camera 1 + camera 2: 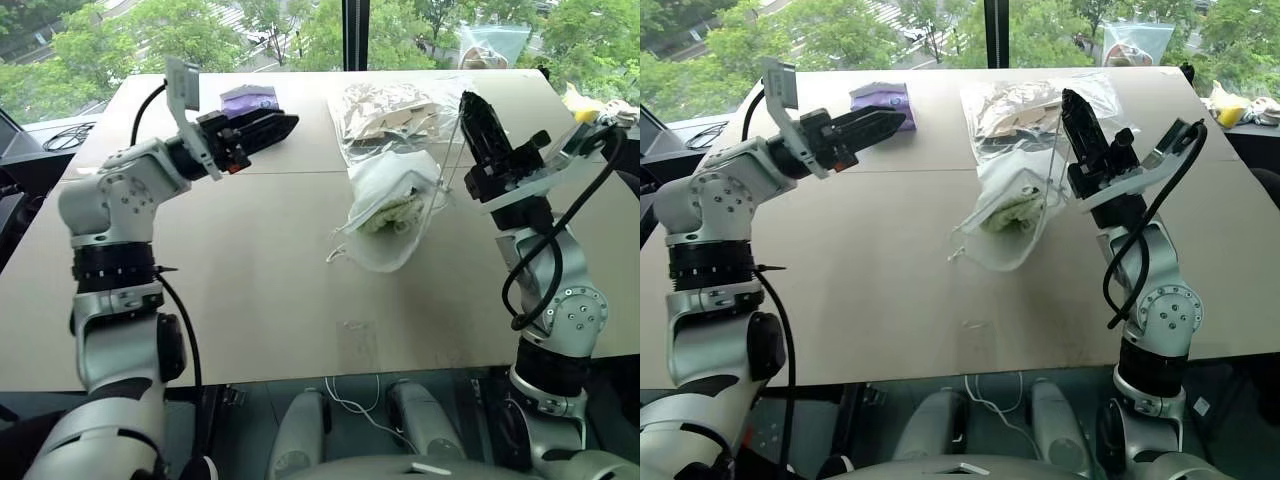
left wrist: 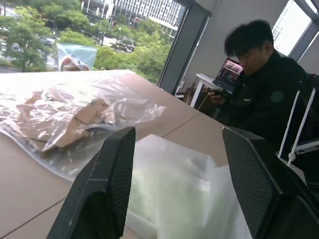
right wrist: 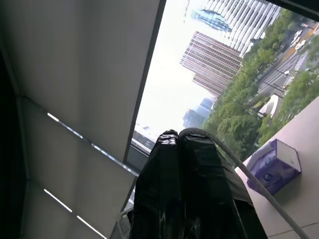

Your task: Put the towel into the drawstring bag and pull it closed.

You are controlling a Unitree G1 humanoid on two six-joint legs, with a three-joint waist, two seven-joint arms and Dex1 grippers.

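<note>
Lying mid-table right of centre, the drawstring bag (image 1: 392,215) holds the towel (image 1: 388,213). The right gripper (image 1: 470,104), upper right, is clamped on the bag's cord (image 3: 259,186); the left gripper (image 1: 284,124), upper left, has its fingers apart, empty.

A pale tan surface (image 1: 250,280) with a seam line across it carries the other things. At about eleven o'clock on it lies a purple tissue pack (image 1: 248,99). At about one o'clock lies a clear plastic bag of tan pieces (image 1: 385,118), flat and crinkled. At the far right edge, near two o'clock, sits something small and yellow (image 1: 586,113), too small to make out. Beyond the right side a person in dark clothing (image 2: 259,94) sits beside a laptop (image 2: 228,74). Green trees (image 1: 150,35) and tall buildings (image 3: 217,55) stand outside the window.
</note>
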